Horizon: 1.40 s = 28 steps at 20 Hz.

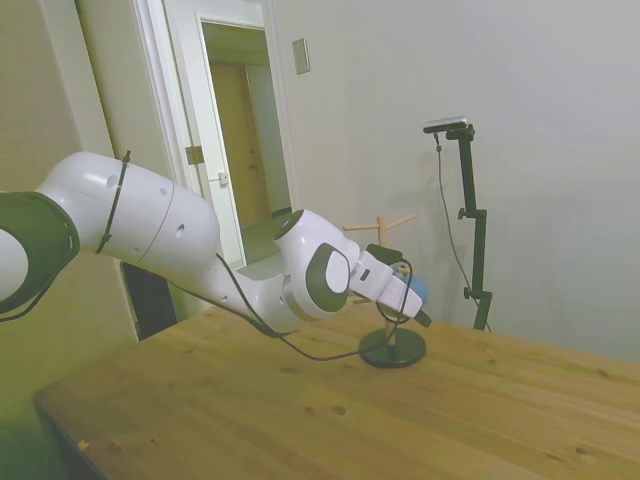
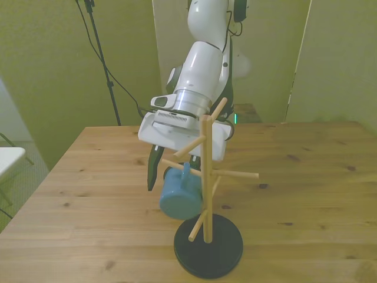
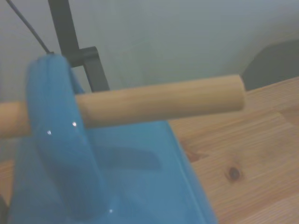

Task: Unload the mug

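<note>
the mug point(image 2: 181, 198) hung by its loop handle point(image 3: 51, 135) on one of the lower pegs point(image 3: 159, 100) of the wooden peg stand point(image 2: 206, 177), on the side toward the front view's left, its blue body tilted and clear of the bench point(image 2: 88, 177). in the wrist view the peg ran straight through the handle, with its free end sticking out well past the loop, so the mug was not yet off the stand at all.

the tool point(image 2: 168, 171) sat right at the mug, coming in from behind the stand. one dark finger point(image 2: 152, 172) showed just beside the mug's wall on the front view's left; the other was partly hidden behind the mug and the post. from these views i could not tell whether the fingers had pinched the mug or only stood around it. in the side view the tool point(image 1: 415, 312) covered almost all of the mug point(image 1: 420, 290), only a sliver of blue showing past it, which settled nothing either.

by my reading, the approach was done and the task was at the grasp. what was left was most of it: a sure hold, sliding the handle along the peg and off its free end, then setting the mug down on the bench, away from the stand's black round base point(image 2: 209, 247).
</note>
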Each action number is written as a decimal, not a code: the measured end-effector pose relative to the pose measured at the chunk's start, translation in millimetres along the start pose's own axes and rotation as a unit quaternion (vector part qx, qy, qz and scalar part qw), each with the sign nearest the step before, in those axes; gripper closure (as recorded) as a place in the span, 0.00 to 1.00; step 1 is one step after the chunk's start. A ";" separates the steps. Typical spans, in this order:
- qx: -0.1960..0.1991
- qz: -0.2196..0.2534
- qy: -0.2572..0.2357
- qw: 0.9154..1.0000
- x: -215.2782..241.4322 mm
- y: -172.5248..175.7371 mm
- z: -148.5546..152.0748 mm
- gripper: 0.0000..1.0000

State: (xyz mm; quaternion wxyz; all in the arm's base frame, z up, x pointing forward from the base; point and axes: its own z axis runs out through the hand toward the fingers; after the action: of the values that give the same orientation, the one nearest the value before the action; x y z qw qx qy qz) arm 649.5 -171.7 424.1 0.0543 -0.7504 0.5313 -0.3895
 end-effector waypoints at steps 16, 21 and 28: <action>0.009 0.003 -0.001 1.000 0.8 -6.7 -8.6 1.00; 0.012 0.006 -0.002 1.000 3.0 -6.1 -15.0 1.00; 0.017 0.015 -0.007 1.000 8.1 -4.0 -28.2 1.00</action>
State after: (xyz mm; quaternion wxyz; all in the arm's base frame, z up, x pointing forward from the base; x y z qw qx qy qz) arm 635.5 -167.4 449.9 0.0765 -0.7440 0.5357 -0.3920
